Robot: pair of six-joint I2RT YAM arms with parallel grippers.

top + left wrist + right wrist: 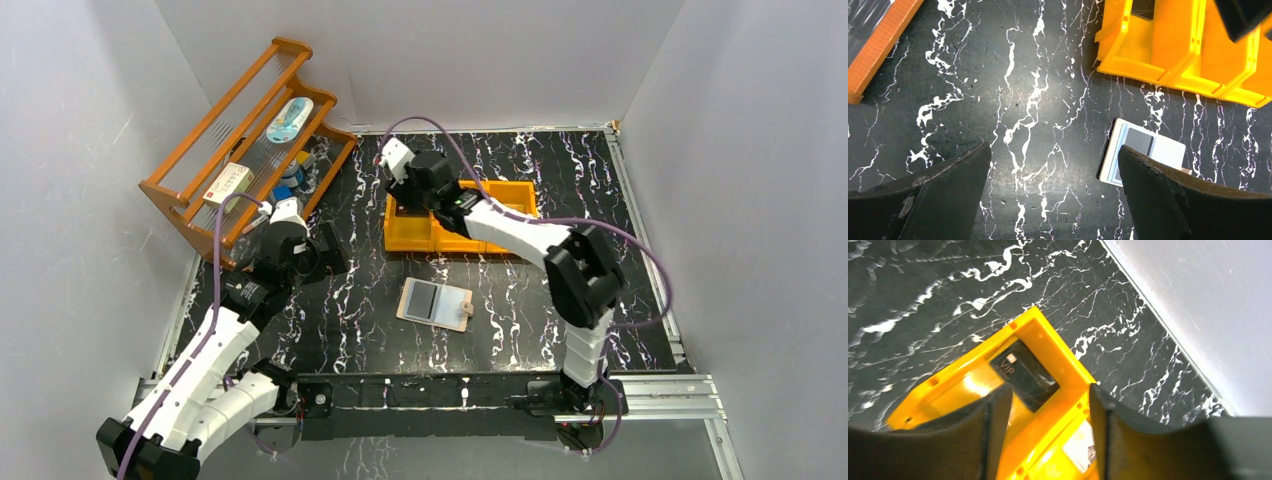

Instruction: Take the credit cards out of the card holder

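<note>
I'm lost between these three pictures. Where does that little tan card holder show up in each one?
Top external: the card holder lies open on the table just below centre, nearer the arm bases than the yellow tray.
Left wrist: the card holder sits at lower right, below the yellow tray.
Right wrist: not in it.
Shared landmark: the yellow tray, which also fills the lower middle of the right wrist view.

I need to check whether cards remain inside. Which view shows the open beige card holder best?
Top external: the open beige folding card holder lies whole and unobstructed on the black marbled table. Left wrist shows it partly hidden behind one jaw of the left gripper. Right wrist does not show it.
</note>
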